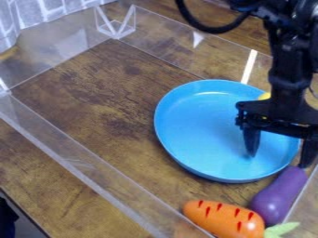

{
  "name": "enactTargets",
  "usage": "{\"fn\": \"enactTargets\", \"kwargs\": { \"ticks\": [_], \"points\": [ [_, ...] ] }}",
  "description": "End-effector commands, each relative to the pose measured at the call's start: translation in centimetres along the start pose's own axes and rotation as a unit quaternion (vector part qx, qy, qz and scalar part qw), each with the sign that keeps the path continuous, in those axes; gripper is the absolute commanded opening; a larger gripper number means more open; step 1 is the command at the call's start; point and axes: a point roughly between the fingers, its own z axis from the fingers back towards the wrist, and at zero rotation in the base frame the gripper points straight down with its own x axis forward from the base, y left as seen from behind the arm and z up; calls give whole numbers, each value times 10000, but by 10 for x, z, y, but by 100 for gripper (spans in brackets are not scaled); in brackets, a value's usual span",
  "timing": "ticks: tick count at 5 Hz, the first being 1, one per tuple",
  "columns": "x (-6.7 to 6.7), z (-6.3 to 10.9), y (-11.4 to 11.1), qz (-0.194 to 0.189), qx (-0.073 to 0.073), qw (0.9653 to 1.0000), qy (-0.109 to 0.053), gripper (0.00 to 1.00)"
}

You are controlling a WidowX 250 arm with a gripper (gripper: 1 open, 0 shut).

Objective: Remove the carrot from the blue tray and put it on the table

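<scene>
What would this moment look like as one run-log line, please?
carrot: outside blue tray | tool: open, over tray's edge | eggplant: beside carrot

Single view from above, looking down at a slant over the wooden table (87, 102), near enough that the frame edge cuts off the robot arm (284, 56), blue plate (205, 135) right of centre, clear wall (93, 172) crossing the lower left

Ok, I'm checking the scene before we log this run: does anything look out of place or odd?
Yes, one thing: the carrot lies on the table, beside the blue tray, though the task says to remove it from there. I see nothing spilled or damaged.
</scene>
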Motion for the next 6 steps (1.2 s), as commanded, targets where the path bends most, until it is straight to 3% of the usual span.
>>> {"fn": "enactTargets", "kwargs": {
  "ticks": [1,6],
  "points": [
    [-9,15,-12,-199,-148,9995,-208,100],
    [-36,-18,1,-303,319,9985,328,100]
  ]
}}
